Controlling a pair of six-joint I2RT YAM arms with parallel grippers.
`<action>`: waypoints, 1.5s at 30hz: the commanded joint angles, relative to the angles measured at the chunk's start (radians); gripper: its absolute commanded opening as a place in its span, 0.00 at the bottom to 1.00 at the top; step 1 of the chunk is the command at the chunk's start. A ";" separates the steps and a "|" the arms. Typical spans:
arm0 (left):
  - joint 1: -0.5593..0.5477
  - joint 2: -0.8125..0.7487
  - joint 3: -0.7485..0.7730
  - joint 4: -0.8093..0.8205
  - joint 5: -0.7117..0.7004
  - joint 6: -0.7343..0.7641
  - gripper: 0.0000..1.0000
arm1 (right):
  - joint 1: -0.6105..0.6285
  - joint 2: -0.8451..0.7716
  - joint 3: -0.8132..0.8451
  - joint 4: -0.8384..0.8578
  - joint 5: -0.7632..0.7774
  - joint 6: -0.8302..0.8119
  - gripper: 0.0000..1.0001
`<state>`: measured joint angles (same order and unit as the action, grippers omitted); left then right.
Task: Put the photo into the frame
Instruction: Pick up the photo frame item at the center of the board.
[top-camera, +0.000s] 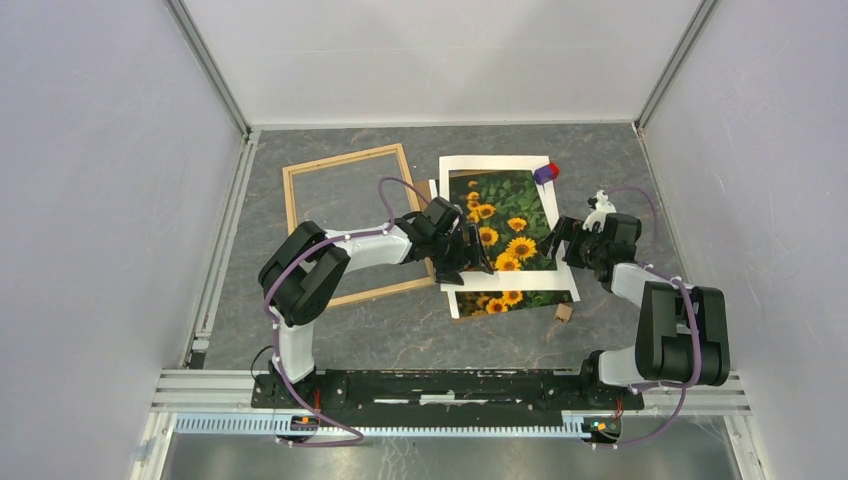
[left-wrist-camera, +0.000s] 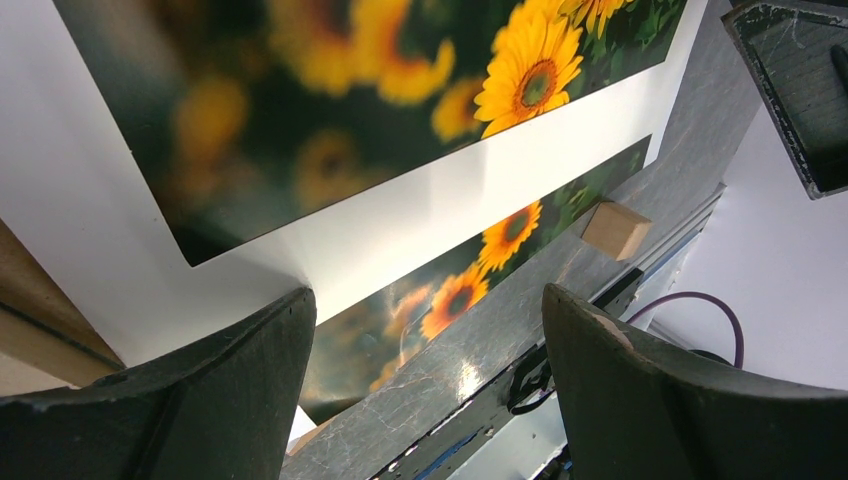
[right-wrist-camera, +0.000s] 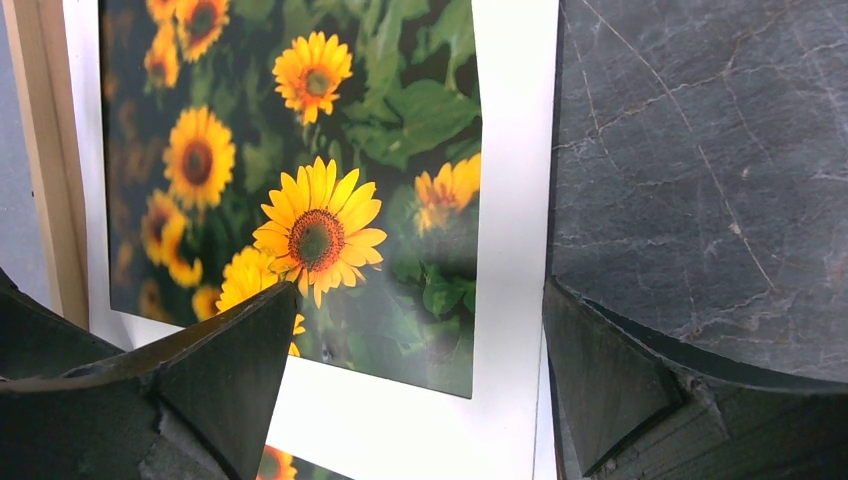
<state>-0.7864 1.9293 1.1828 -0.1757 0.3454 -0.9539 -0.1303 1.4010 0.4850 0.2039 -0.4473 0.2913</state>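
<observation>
The left arm (top-camera: 310, 275) rises from its base, folds at the elbow and stretches out to the right, with the wrist tipped downward. The left gripper (top-camera: 468, 262) hangs low with its jaws spread wide and nothing between them, its dark fingers (left-wrist-camera: 200, 400) well apart. The right arm (top-camera: 670, 335) doubles back over its base, then reaches forward and to the left. The right gripper (top-camera: 558, 250) points toward the left one, jaws wide and empty. The two grippers are near each other but not touching.
</observation>
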 joint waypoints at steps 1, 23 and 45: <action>-0.003 0.059 -0.035 0.002 -0.037 0.020 0.91 | 0.009 0.024 0.034 0.007 -0.057 0.012 0.98; 0.001 0.064 -0.047 0.010 -0.032 0.017 0.91 | 0.009 0.137 0.103 0.069 -0.053 0.029 0.98; 0.005 0.071 -0.051 0.021 -0.020 0.014 0.91 | 0.009 0.217 0.138 0.172 -0.165 0.108 0.98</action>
<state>-0.7799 1.9373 1.1683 -0.1261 0.3798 -0.9543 -0.1276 1.6337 0.6350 0.3565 -0.5381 0.3641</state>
